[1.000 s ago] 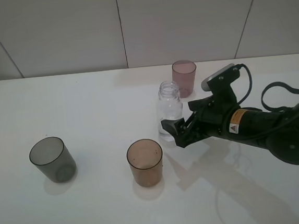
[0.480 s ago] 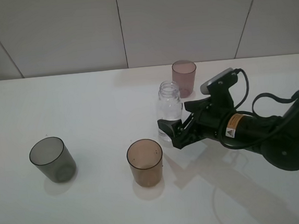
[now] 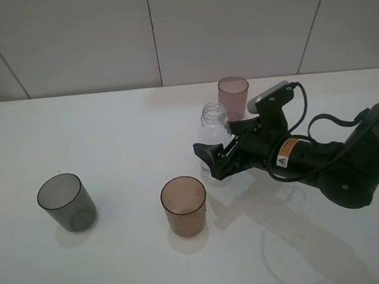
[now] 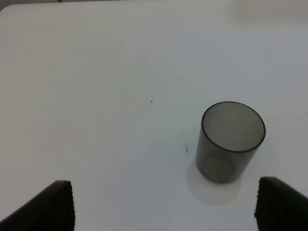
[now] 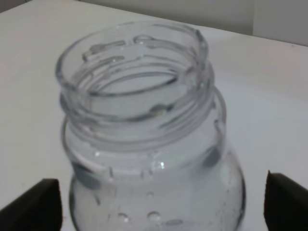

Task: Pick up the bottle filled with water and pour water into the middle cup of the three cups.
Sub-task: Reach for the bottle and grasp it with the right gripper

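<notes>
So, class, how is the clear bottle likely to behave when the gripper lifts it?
The bottle has an open mouth, so tilting early would probably spill. Its smooth clear plastic may slip or flex under the fingers. Being taller than wide, it could tip if nudged.

A small yellow and white sticker (image 3: 285, 162) with a black triangle sign is seen on the right arm (image 3: 334, 169). Its words are too small to be read.

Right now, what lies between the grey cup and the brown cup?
Nothing stands there. Only bare table lies between the grey cup and the brown cup. The exterior high view shows the whole stretch.
</notes>
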Tool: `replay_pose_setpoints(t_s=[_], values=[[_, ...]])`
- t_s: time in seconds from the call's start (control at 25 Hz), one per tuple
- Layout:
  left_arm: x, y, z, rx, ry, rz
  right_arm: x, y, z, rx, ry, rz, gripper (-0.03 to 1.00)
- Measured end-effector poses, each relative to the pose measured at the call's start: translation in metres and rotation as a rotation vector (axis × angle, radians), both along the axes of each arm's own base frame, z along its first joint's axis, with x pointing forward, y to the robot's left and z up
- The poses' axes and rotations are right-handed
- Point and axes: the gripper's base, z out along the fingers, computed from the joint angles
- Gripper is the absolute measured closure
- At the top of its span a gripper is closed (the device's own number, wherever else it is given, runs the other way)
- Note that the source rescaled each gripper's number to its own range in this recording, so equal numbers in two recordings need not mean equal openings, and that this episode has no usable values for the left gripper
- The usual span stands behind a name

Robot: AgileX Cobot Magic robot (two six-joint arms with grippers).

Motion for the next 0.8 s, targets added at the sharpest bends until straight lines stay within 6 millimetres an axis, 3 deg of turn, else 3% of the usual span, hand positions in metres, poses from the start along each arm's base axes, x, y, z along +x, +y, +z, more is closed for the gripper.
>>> replay_pose_setpoints(t_s=[0.8], values=[[0.000, 0.000, 0.000, 0.000, 0.000, 0.000, 0.012, 0.008, -0.017, -0.011, 0.017, 0.017, 0.13]])
